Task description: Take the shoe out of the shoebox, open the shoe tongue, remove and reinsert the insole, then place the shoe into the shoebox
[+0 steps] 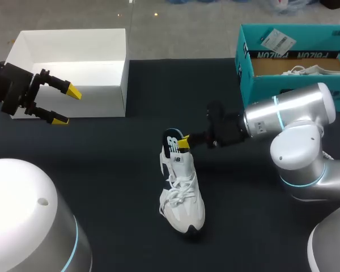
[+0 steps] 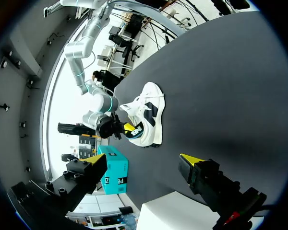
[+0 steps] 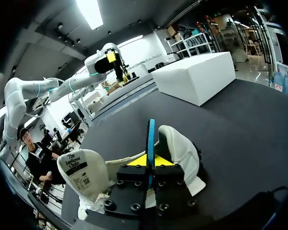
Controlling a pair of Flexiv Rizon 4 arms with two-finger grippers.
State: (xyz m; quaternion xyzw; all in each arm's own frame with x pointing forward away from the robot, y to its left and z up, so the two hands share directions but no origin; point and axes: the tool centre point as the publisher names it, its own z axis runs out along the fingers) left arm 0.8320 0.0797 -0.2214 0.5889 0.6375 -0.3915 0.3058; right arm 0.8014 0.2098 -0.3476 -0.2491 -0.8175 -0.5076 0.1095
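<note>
- White shoe [image 1: 181,192]: sole down on dark surface [image 1: 102,164], about mid-way across, toe nearest cam, heel away, laces up.
- R fingers [image 1: 183,143]: at the heel, closed on a thin blue edge of the shoe. Can't tell if it's insole or collar.
- L fingers [image 1: 67,106]: spread wide, holding nothing, well apart from the shoe, just in front of white box [image 1: 110,102].
- Teal shoebox [image 1: 283,85]: far R corner, open, w/ second shoe [image 1: 311,71] inside.
</note>
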